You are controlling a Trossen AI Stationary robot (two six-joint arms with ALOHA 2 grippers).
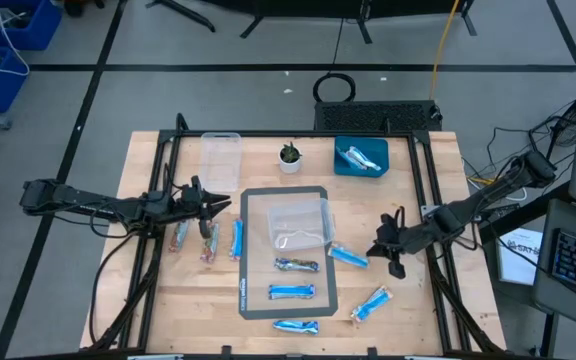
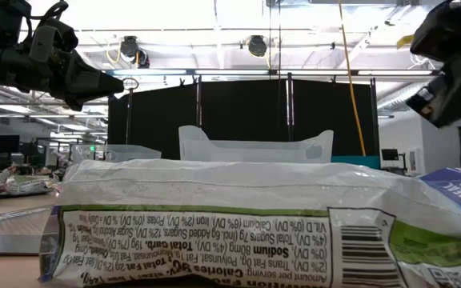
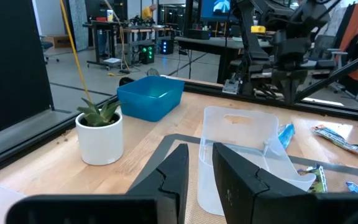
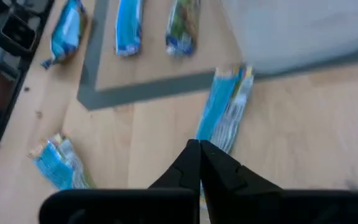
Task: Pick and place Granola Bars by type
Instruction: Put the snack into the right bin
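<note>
Several foil-wrapped granola bars lie flat on the table. Two are on the grey mat: a dark one and a blue one; another blue one lies just off its near edge. Two blue bars lie right of the mat. Left of it lie a blue bar and two brownish-pink ones. My left gripper hovers left of the mat, slightly open and empty. My right gripper is shut and empty, raised just right of a blue bar.
A clear tub stands on the mat's far part, and another stands by the far left edge. A small potted plant and a blue bin holding bars stand at the far edge. One bar fills the low view's foreground.
</note>
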